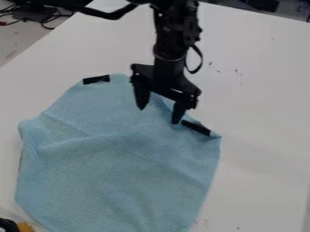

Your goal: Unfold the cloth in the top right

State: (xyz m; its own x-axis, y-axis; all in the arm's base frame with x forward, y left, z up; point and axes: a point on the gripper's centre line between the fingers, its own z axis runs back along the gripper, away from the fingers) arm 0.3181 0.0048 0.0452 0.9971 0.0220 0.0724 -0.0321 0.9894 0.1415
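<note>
Near left corner: we're spotting a black-and-orange thing [25, 226], too cut off for us to name.
Blue cloth [115, 167]: it's lying across the near and middle left of the counter [260, 81], creases running through it, mostly spread already. We're guessing light, soft and floppy, so not fragile, but likely to bunch or drag along if we're pulling flat.
Right black strip [196, 128]: it's sitting along the cloth's far right edge, just beside the tool. We're not making out any writing on it.
Tool [160, 108]: it's hanging over the far right edge with its fingers apart, and we're not seeing anything clamped.
Where to grab: we're eyeing the loose edge by the fingers, pinching a small bit, then lifting up and out toward the top right.
Left black strip [96, 79]: it's lying at the far left edge of the cloth, no readable print either.
Way back: we're seeing cables [46, 19] trailing beyond the counter.
</note>
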